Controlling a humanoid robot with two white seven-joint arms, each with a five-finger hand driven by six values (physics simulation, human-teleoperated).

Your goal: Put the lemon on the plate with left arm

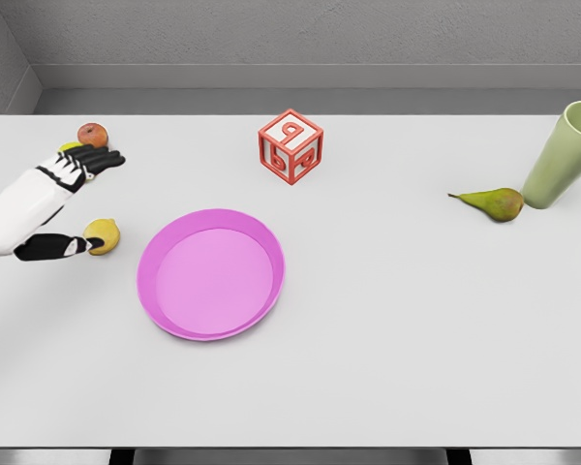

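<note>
A small yellow lemon [104,234] lies on the white table, just left of the pink plate [210,274]. My left hand [83,203] comes in from the left edge and hovers beside the lemon. Its fingers [95,163] are stretched out flat and its black thumb [58,247] points at the lemon, its tip touching or nearly touching the fruit. The hand is open and holds nothing. The plate has nothing on it. My right arm is out of view.
A red-orange fruit [92,134] sits just behind the fingers of the left hand. A red letter cube [290,146] stands behind the plate. At the far right a green pear [494,202] lies beside a tall green cup [564,155].
</note>
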